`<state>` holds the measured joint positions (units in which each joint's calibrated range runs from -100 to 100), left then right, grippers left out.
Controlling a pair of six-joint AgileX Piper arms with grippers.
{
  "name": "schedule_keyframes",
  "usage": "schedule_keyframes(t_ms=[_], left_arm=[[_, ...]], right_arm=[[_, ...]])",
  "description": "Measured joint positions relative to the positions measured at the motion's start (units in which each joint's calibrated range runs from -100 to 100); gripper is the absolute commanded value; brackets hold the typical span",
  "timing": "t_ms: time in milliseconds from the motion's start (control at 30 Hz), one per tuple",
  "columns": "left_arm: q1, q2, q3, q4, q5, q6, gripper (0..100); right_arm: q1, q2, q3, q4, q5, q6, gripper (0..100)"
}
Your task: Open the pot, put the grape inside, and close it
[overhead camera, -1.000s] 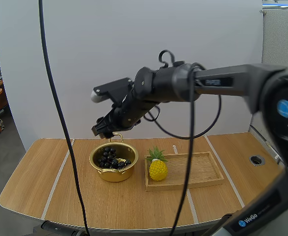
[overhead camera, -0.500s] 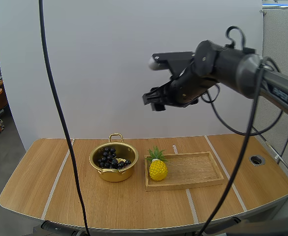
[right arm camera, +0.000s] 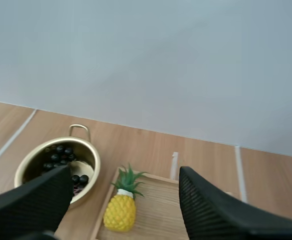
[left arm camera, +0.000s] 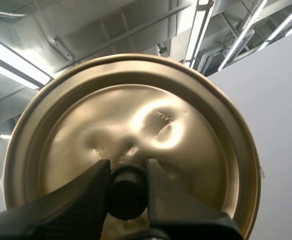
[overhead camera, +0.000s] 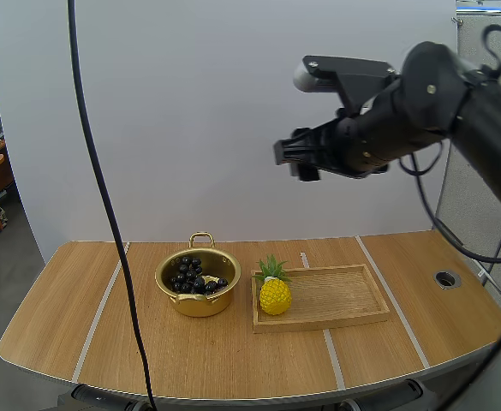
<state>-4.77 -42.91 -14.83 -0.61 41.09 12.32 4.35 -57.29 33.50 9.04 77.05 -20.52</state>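
The gold pot stands open on the table, left of centre, with a bunch of dark grapes inside it. My right gripper hangs high in the air above the tray, well up and to the right of the pot. Its fingers stand wide apart with nothing between them, and the right wrist view looks past my right gripper down at the pot and grapes. My left gripper is shut on the black knob of the gold lid, held up off the table.
A wooden tray lies right of the pot, with a yellow toy pineapple standing at its left end. The pineapple and tray lie below my right gripper. A round hole sits near the table's right edge.
My right arm has swung up and to the right, from just above the pot to high over the tray. The pot, grapes and pineapple have not moved.
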Motion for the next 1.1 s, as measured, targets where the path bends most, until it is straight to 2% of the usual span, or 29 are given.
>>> schedule_keyframes(t_ms=[33,67,167,267,300,433,667,700,733,900,1100], left_arm=[[0.0,0.0,0.0,0.0,0.0,0.0,0],[0.0,0.0,0.0,0.0,0.0,0.0,0],[0.0,0.0,0.0,0.0,0.0,0.0,0],[0.0,0.0,0.0,0.0,0.0,0.0,0],[0.0,0.0,0.0,0.0,0.0,0.0,0],[0.0,0.0,0.0,0.0,0.0,0.0,0],[0.0,0.0,0.0,0.0,0.0,0.0,0],[0.0,0.0,0.0,0.0,0.0,0.0,0],[0.0,0.0,0.0,0.0,0.0,0.0,0],[0.0,0.0,0.0,0.0,0.0,0.0,0],[0.0,0.0,0.0,0.0,0.0,0.0,0]], right_arm=[[0.0,0.0,0.0,0.0,0.0,0.0,71],[-0.1,-0.4,0.0,-0.4,0.6,0.1,55],[-0.8,-2.5,0.0,-2.5,2.8,0.3,27],[-2.1,-6.6,0.0,-6.4,7.5,1.8,4],[-2.3,-7.7,0.0,-6.5,8.7,2.1,0],[-2.4,-12.8,0.0,-6.8,20.3,2.5,0],[-2.4,-13.7,0.0,-6.2,22.1,2.3,0],[-2.4,-14.1,0.0,-5.0,22.5,1.5,0],[-2.4,-16.0,0.3,-0.6,22.6,-0.5,0],[-2.4,-20.8,3.5,-0.5,22.9,-2.3,0],[-2.4,-31.0,14.2,-1.3,22.9,-3.9,0]])
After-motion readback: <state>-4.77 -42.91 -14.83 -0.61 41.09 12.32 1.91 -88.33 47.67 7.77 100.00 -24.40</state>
